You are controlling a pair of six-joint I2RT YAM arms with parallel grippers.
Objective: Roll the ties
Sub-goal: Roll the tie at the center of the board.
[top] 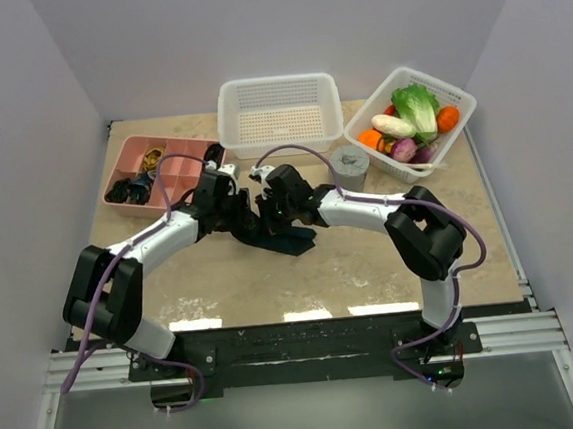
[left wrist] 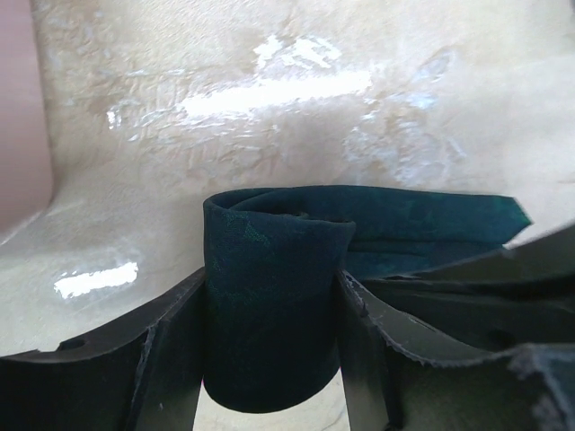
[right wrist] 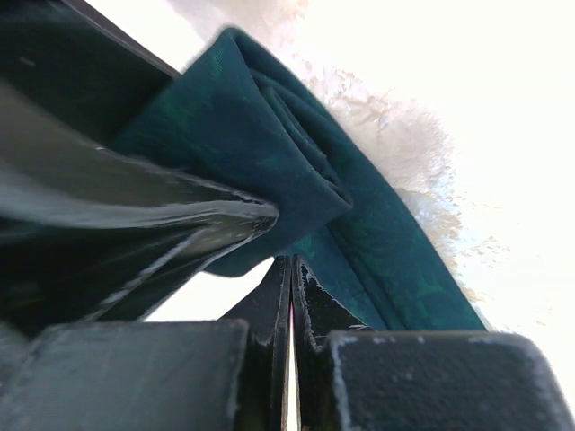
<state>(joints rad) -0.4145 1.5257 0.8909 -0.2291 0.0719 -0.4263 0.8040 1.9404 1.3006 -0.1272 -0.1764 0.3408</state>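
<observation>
The dark teal tie (top: 291, 238) lies at the middle of the table, partly rolled. In the left wrist view its rolled end (left wrist: 269, 247) stands between my left gripper's (left wrist: 272, 301) two fingers, which press on both sides of it; the flat tail (left wrist: 431, 215) runs off to the right. My right gripper (right wrist: 292, 267) is shut with nothing between its fingers. Its tips sit against the tie's band just below the roll (right wrist: 260, 144). From above, both grippers (top: 249, 214) (top: 268, 214) meet over the tie and hide the roll.
A pink compartment tray (top: 175, 149) with small items sits at the back left, a white basket (top: 281, 125) at the back middle, and a white bin (top: 459, 124) of toy vegetables at the back right. A grey cylinder (top: 349, 167) stands just behind my right arm.
</observation>
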